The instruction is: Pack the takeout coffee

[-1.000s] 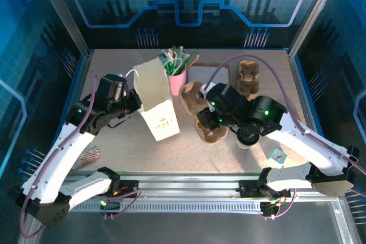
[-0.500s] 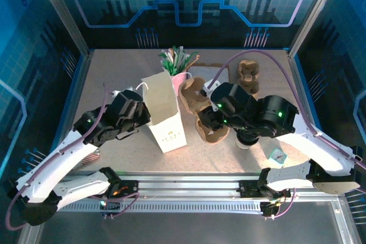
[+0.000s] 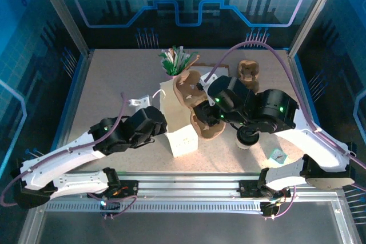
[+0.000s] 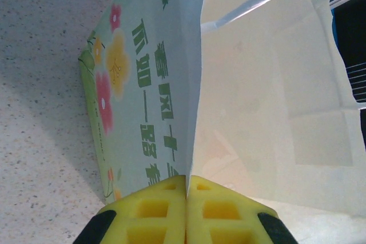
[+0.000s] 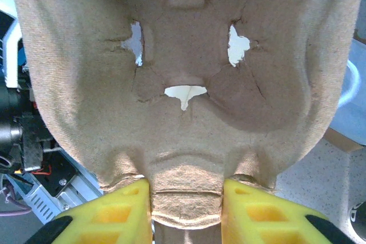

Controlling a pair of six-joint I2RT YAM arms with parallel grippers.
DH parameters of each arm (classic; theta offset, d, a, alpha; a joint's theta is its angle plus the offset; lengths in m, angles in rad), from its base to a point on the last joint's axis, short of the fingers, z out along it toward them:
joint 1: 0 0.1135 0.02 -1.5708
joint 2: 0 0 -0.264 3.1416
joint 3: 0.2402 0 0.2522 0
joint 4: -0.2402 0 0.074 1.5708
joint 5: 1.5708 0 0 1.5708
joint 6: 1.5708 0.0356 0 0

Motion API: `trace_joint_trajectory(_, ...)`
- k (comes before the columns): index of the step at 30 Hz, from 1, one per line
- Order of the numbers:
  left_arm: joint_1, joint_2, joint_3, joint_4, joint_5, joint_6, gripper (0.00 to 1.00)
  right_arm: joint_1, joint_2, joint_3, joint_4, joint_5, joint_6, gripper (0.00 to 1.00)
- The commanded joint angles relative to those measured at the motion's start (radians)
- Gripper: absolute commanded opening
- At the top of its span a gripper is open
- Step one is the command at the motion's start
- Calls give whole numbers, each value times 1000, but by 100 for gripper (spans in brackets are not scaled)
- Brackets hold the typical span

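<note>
My left end effector [image 4: 187, 198] is pinched together on the rim of the paper bag [image 4: 257, 95], arm stretched low across the counter [image 3: 114, 84]. The right end effector [image 5: 186, 198] clamps the cardboard cup carrier [image 5: 183, 55], its arm folded above the lidded coffee cup [image 3: 246, 138] standing on the counter. I'd hold the bag mouth wide, then lower the carrier in level.
</note>
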Motion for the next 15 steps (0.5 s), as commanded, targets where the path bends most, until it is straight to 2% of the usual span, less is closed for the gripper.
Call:
trace_joint_trajectory(1,-23,5,-11,48,-69,-56,7,15,18,47,-30,2,1,31)
trace_joint_trajectory(5,-32,9,-28,80,-62,-74,20,15,33,68,-36,6,-4,31)
trace_joint_trajectory(9,-44,6,-28,111,-62,-75,47,15,57,100,-49,12,-9,31)
trace_joint_trajectory(13,-53,-21,-23,157,-66,-60,64,15,82,128,-60,16,-13,31)
trace_joint_trajectory(15,-53,-39,-15,168,-67,-48,69,13,87,135,-61,21,-14,31)
